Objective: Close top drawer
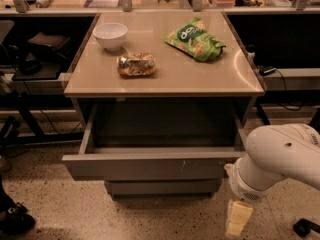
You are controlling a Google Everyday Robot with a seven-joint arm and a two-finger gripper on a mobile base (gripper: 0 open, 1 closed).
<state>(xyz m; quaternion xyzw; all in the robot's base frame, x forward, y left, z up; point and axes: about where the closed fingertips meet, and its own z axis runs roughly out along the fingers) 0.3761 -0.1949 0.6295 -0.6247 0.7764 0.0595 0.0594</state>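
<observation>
The top drawer is a wide grey metal drawer under the tan table. It stands pulled well out, and its inside looks empty. Its flat front panel has small white marks right of centre. My white arm reaches in from the lower right, its wrist right beside the drawer front's right end. My gripper shows as a cream-coloured part hanging below the wrist, low near the floor, to the right of and below the drawer front.
On the table are a white bowl, a shiny snack pack and a green chip bag. A narrower grey drawer front sits below. Dark shelving with cables flanks both sides. A black shoe is at the bottom left.
</observation>
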